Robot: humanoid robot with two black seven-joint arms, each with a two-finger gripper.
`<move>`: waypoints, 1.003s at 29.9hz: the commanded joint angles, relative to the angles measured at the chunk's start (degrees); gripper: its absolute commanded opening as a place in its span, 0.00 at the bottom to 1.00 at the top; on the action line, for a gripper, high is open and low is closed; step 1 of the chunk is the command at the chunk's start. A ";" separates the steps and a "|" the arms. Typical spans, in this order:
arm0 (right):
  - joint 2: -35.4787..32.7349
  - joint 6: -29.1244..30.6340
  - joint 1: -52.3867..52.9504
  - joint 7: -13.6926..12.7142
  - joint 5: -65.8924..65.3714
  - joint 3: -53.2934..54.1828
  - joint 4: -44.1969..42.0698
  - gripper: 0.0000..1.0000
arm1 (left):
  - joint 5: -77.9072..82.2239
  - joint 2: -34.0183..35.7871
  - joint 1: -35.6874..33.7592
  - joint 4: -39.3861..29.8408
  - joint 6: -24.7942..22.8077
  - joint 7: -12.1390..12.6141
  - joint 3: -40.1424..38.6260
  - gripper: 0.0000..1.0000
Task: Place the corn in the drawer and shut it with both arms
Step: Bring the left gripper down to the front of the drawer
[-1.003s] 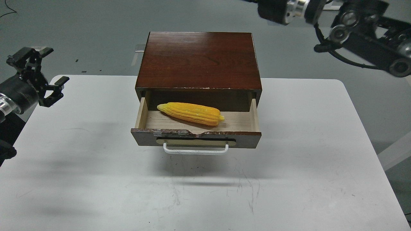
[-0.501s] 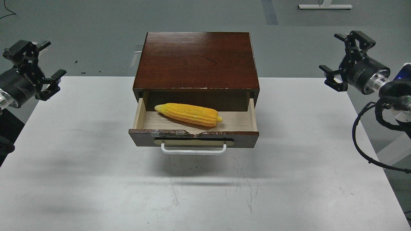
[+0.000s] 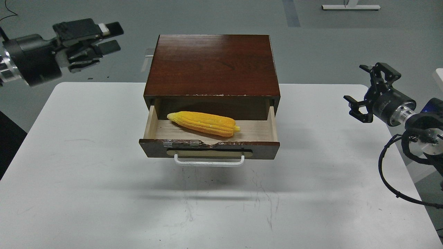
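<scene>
The yellow corn [image 3: 203, 123] lies inside the pulled-out drawer [image 3: 209, 150] of the red-brown wooden box [image 3: 211, 64], tapered end to the left. The drawer has a dark chipped front, tan plate and white bar handle [image 3: 209, 162]. My left gripper [image 3: 112, 37] is raised at the upper left, fingers pointing right toward the box, nearly closed and empty. My right gripper [image 3: 367, 90] hovers over the table's right edge, open and empty, well right of the drawer.
The white table [image 3: 104, 193] carries the box at its back middle. Grey floor lies beyond. Black cables [image 3: 387, 180] hang from my right arm at the table's right edge.
My left gripper has swung up and to the right, turning to point toward the box. My right gripper has dropped lower beside the table's right edge. Corn and drawer have not moved.
</scene>
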 commanded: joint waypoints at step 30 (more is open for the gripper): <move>-3.71 -0.19 0.45 0.71 -0.55 -10.58 -5.64 1.00 | 31.99 -12.93 22.04 -13.50 -0.34 0.02 4.15 0.00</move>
